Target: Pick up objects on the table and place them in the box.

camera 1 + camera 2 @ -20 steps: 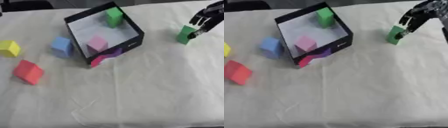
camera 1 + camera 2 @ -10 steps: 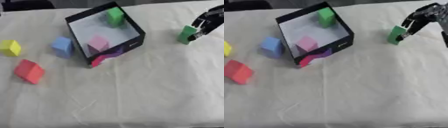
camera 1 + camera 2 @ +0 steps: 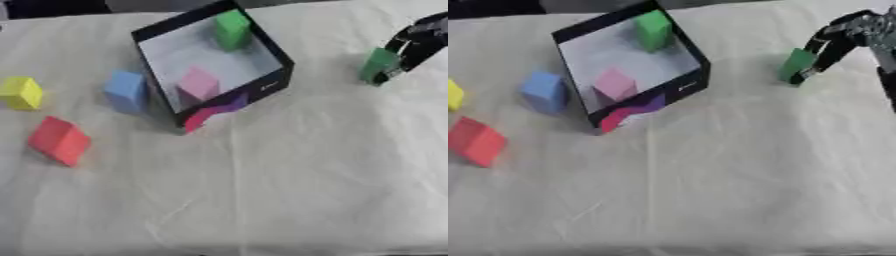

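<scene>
Nothing has moved much since the earlier frames: in the left eye view your right hand point(image 3: 418, 44), cut off at the frame's edge, stays against the small green block point(image 3: 379, 65) standing on the white-clothed bench point(image 3: 289, 190), well right of the black-walled open box point(image 3: 262, 87); I cannot tell whether the curled fingers clamp it or only touch, so a lift could tip it over. In the right eye view, the fingers point(image 3: 822, 55) hide the block's far side, and your left hand shows nowhere.

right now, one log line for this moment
right hand: at green block right of box | in box: green, pink | outside: blue, yellow, red | left hand: unseen
</scene>
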### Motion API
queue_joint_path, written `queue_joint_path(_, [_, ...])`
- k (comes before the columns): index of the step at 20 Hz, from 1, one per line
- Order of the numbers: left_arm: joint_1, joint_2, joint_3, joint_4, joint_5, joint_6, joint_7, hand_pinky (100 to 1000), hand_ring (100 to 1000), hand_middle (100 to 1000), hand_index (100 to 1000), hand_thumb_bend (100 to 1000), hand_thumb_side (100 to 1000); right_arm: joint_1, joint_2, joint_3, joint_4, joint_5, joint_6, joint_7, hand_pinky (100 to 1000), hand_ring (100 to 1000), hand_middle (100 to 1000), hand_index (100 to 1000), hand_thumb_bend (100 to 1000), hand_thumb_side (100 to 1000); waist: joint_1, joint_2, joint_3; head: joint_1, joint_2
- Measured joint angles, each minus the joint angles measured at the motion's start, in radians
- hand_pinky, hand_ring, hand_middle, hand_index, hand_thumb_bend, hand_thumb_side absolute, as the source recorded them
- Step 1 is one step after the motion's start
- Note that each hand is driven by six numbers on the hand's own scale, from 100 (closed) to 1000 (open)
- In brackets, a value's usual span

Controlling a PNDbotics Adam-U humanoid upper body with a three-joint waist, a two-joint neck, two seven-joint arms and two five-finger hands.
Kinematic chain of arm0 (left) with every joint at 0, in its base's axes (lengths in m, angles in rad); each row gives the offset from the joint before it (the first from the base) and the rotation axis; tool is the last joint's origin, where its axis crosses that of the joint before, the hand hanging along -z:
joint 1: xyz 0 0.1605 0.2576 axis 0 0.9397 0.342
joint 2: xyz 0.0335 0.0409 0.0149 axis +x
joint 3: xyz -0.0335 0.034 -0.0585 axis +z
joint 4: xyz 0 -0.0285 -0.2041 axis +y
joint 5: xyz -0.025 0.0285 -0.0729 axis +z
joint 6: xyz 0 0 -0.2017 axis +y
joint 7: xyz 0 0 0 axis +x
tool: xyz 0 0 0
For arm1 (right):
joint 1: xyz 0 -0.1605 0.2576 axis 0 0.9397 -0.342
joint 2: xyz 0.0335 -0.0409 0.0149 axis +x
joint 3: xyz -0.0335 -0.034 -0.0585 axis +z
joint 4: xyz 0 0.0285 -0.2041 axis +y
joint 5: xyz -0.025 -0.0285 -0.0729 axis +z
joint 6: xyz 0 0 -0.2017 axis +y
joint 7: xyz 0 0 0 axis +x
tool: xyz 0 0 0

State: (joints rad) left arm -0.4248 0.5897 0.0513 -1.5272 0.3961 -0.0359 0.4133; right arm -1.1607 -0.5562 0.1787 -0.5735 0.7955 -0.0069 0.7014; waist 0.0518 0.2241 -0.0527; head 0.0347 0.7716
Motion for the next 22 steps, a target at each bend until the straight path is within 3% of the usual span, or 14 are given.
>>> queue_joint_path(3, [-0.007, -0.006, 0.000, 0.000, 0.000, 0.000, 0.000, 792, 809, 787, 809, 793, 666, 0.000, 0.005, -0.005, 0.006, 0.004, 0.013, -0.023, 802, 838, 771, 819, 635, 274, 0.001, 0.002, 0.004, -0.001, 0.000])
queue_joint_path(8, [-0.007, -0.008, 0.000, 0.000, 0.001, 0.000, -0.001, 792, 809, 784, 809, 792, 666, 0.005, 0.006, -0.013, 0.009, 0.013, 0.050, -0.091, 761, 732, 584, 658, 592, 195, 0.001, 0.002, 0.005, -0.001, 0.000])
queue_joint_path(11, [-0.007, -0.008, 0.000, 0.000, 0.001, 0.000, -0.001, 791, 808, 782, 809, 791, 666, 0.024, 0.003, -0.012, -0.005, -0.010, 0.077, -0.150, 726, 670, 520, 586, 424, 133, 0.001, 0.002, 0.005, -0.002, 0.000])
queue_joint_path(16, [-0.007, -0.008, 0.000, 0.000, 0.001, 0.000, -0.001, 790, 808, 780, 808, 790, 666, 0.036, -0.018, 0.004, -0.048, -0.091, 0.124, -0.216, 701, 624, 476, 541, 380, 136, 0.001, 0.002, 0.004, -0.002, 0.000])
queue_joint_path(22, [-0.005, -0.008, -0.002, 0.000, 0.001, 0.001, -0.001, 790, 808, 778, 808, 789, 666, 0.035, -0.039, 0.041, -0.113, -0.158, 0.146, -0.214, 696, 619, 473, 538, 401, 112, 0.001, 0.002, -0.003, -0.001, 0.000])
